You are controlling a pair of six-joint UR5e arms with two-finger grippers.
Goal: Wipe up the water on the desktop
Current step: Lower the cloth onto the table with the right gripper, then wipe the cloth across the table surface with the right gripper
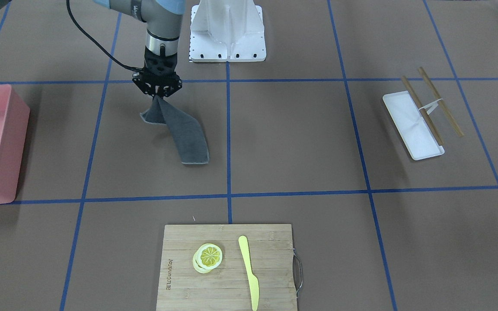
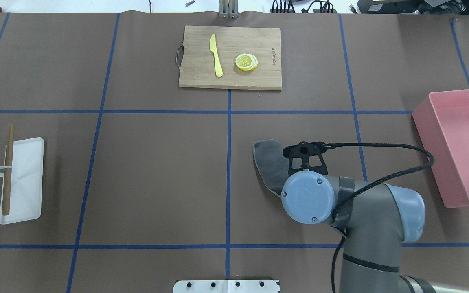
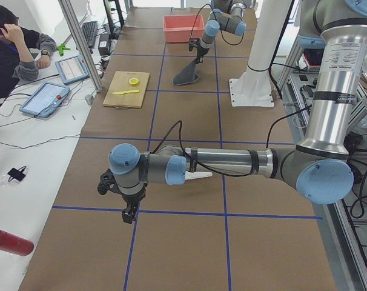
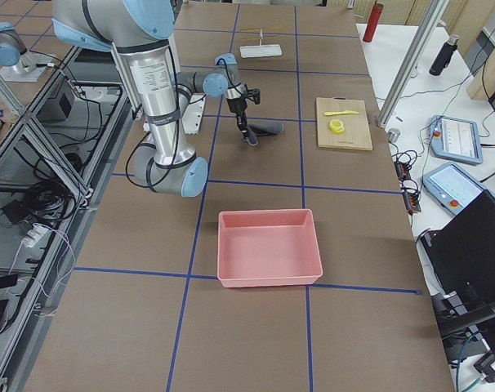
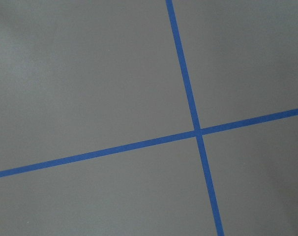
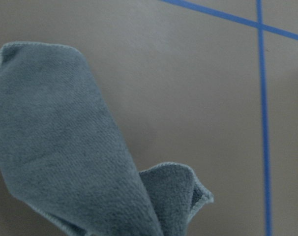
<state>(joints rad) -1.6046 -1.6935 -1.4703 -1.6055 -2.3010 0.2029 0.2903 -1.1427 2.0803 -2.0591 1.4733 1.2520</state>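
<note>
Closest to the robot's base, the right pincer points down at a slant over the brown surface, its jaws pinched narrow on one corner of a grey cloth. The cloth hangs from the pincer in a fold and slopes away from the robot until its far end lies flat on the surface, just on the robot's right of the central blue tape line. Level with the cloth, a pink bin stands well off to the right and a white tray well off to the left, with one of two wooden sticks lying on the tray's edge. The left pincer hangs low over a tape crossing past the tray; whether it is wide or narrow I cannot tell. Farthest out lies a bamboo cutting board carrying a yellow knife beside lemon slices.
</note>
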